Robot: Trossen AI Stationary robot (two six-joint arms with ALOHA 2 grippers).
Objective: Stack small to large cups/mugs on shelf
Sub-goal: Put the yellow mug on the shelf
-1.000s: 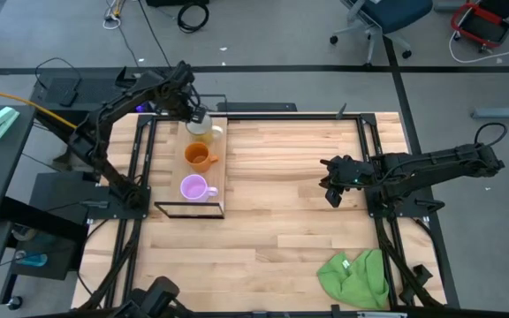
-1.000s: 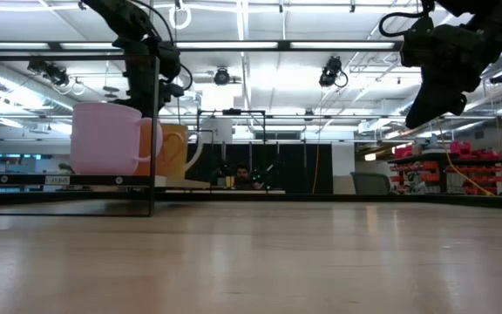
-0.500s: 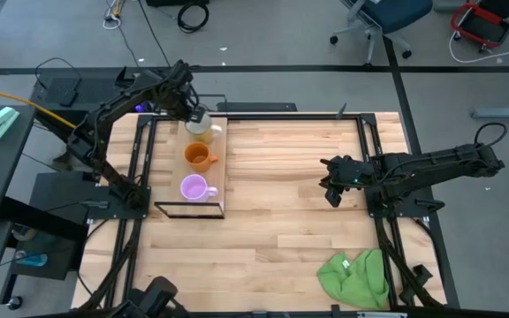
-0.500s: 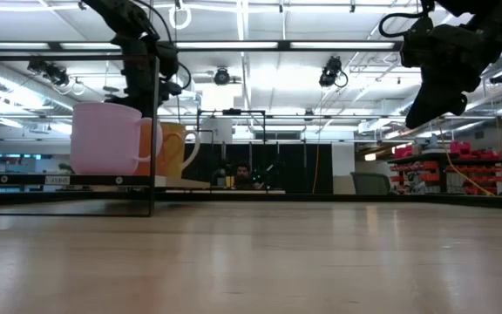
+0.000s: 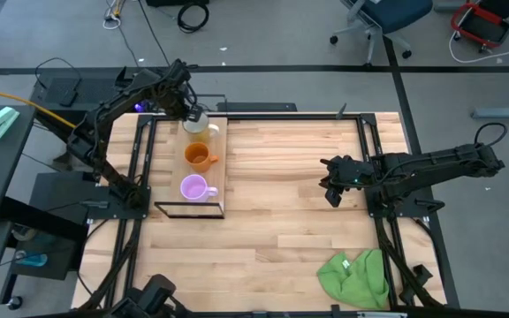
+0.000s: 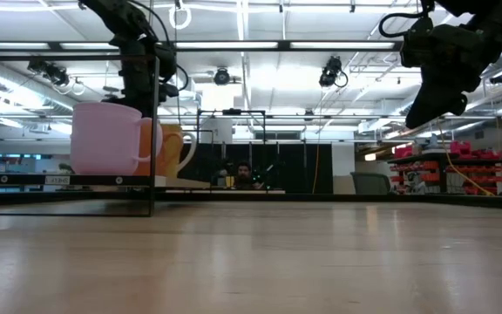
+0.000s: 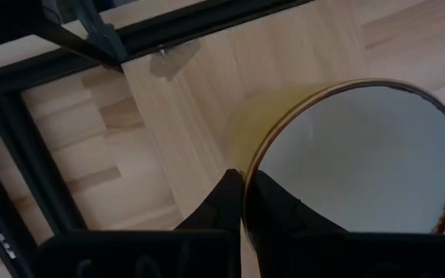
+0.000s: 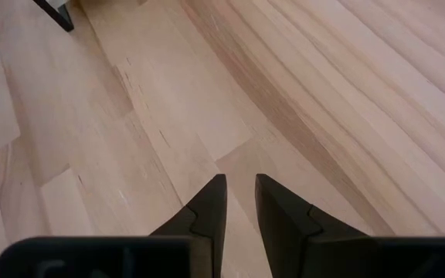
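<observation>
- Left gripper (image 7: 243, 202) is pinched on the rim of the cream mug (image 7: 361, 158), one finger inside the wall and one outside, as the left wrist view shows plainly.
- From above, that left gripper (image 5: 189, 112) sits over the far end of the shelf (image 5: 222, 168), close to the desk's far-left corner, with the cream mug (image 5: 201, 127) directly under it.
- Whether the cream mug rests on the plank or is lifted just off it, I cannot tell from any view.
- Next along the plank, toward the near end, stands the orange mug (image 5: 197, 156), upright, just beside the cream one but apart from it, its handle toward the plank's right edge.
- Nearest the shelf's near end stands the purple mug (image 5: 193, 187), upright, its handle also pointing toward the right edge.
- Seen level across the desk, the purple mug (image 6: 105, 139) is in front, the orange mug (image 6: 149, 146) is mostly hidden behind it, and the cream mug (image 6: 173, 148) peeks out farthest back, with the left gripper (image 6: 146, 71) coming down on it from above.
- Right gripper (image 5: 330, 189) hangs over the right half of the desk (image 5: 281, 221), well apart from the shelf and every mug.
- Its fingers (image 8: 208, 202) stand slightly parted over bare wood, holding nothing.
- Green cloth (image 5: 354, 276) lies crumpled at the desk's near-right corner.
</observation>
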